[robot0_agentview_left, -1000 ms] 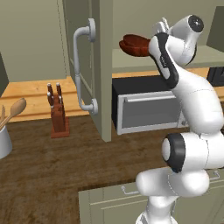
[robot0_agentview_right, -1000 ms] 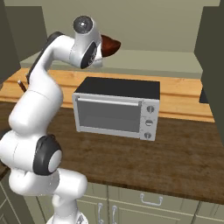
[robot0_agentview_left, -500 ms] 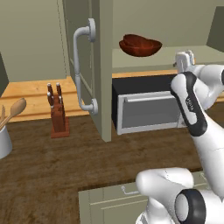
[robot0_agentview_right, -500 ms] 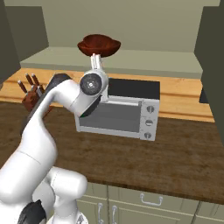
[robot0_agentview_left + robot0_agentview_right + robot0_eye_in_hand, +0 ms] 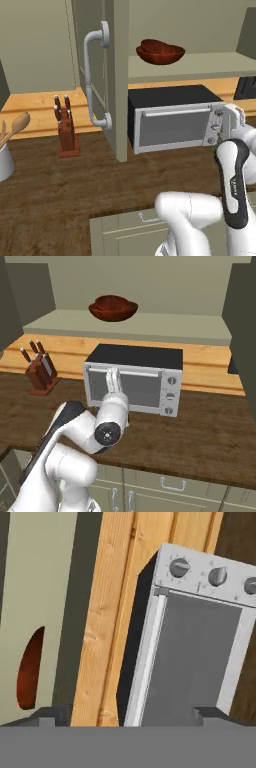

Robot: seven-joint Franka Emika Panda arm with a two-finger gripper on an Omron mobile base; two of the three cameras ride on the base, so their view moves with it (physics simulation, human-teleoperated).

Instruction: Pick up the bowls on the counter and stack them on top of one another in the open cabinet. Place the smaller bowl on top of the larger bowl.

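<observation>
Released and empty, gripper (image 5: 114,376) faces the unlabeled toaster oven (image 5: 134,379); bowls (image 5: 160,51) sit nested in the cabinet (image 5: 200,65).

the white arm with dark joints is folded low, its elbow bent back toward the base and its forearm reaching forward. the two-finger claw (image 5: 114,376) points forward with its pale fingers (image 5: 235,111) standing apart and nothing between them. in the hand view the dark fingertips (image 5: 212,713) sit wide apart.
</observation>
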